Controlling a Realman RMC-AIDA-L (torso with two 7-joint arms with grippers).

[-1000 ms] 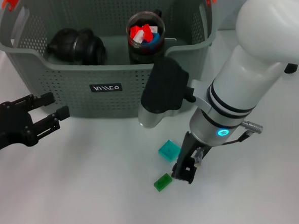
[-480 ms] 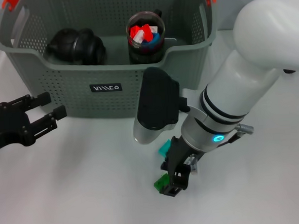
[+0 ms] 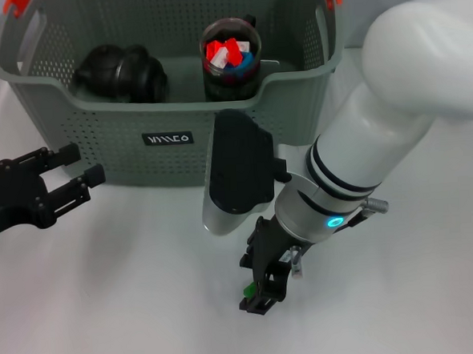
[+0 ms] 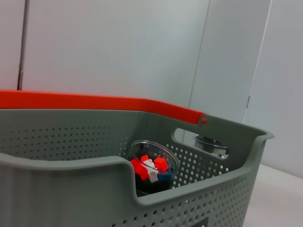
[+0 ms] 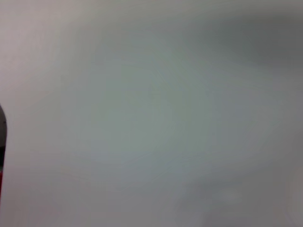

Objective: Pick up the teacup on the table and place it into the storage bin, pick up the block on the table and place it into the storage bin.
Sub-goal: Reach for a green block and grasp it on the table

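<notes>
The green block [image 3: 247, 289] lies on the white table, only a sliver of it showing between the fingers of my right gripper [image 3: 259, 286], which stands open low over it. The grey perforated storage bin [image 3: 97, 129] stands at the back with orange-red clips. Inside it stands the teacup [image 3: 230, 53], clear-rimmed and holding red, white and blue pieces; the left wrist view shows the teacup [image 4: 152, 165] above the storage bin's [image 4: 213, 142] lowered front rim. My left gripper [image 3: 79, 165] hangs open and empty left of the bin. The right wrist view shows only blurred table.
A black rounded object [image 3: 122, 72] lies in the bin's left half. My bulky white right arm [image 3: 409, 102] reaches over the table's right side and hides the surface beneath it. A black label [image 3: 167, 139] marks the bin's front.
My right gripper has moved left and down, from beside the green block to over it. The teal block that showed before is now covered by the arm. The left gripper barely shifted.
</notes>
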